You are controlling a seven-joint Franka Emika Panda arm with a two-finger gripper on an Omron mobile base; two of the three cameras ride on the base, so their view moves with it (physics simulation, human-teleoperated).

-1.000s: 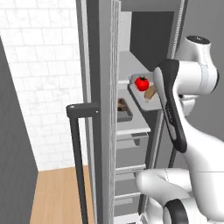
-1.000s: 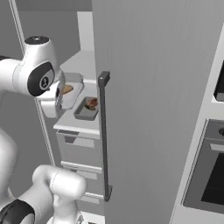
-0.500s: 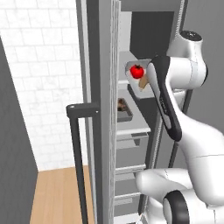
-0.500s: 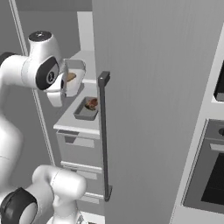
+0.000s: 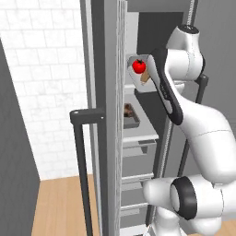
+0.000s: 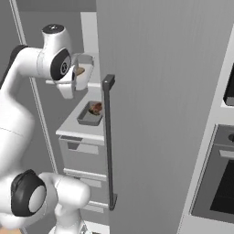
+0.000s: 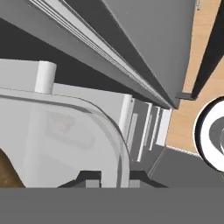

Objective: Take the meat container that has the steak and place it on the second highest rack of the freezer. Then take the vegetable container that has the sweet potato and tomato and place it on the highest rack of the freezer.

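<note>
My gripper [image 7: 116,179] is shut on the rim of the vegetable container [image 5: 139,73], a pale grey tray held tilted, high inside the open freezer [image 6: 68,151]. The red tomato [image 5: 139,66] and the tan sweet potato [image 6: 79,71] lie in it. In the right base view the gripper [image 6: 75,78] and tray [image 6: 86,68] hang above the meat container. The meat container [image 5: 131,116] with the dark steak [image 6: 95,108] rests on a pale grey shelf [image 6: 73,128] below the held tray. A thin pale rack [image 6: 94,85] shows behind the tray.
The freezer's open doors stand on both sides: one door [image 5: 107,115] with a dark bar handle [image 5: 82,156] on the left, the other [image 6: 160,114] with its handle [image 6: 109,141] on the right. Drawers [image 6: 82,157] sit under the shelf. A black oven [image 6: 219,183] stands far right.
The arm has lifted the vegetable container from just above the meat container to well higher inside the freezer. The meat container has not moved.
</note>
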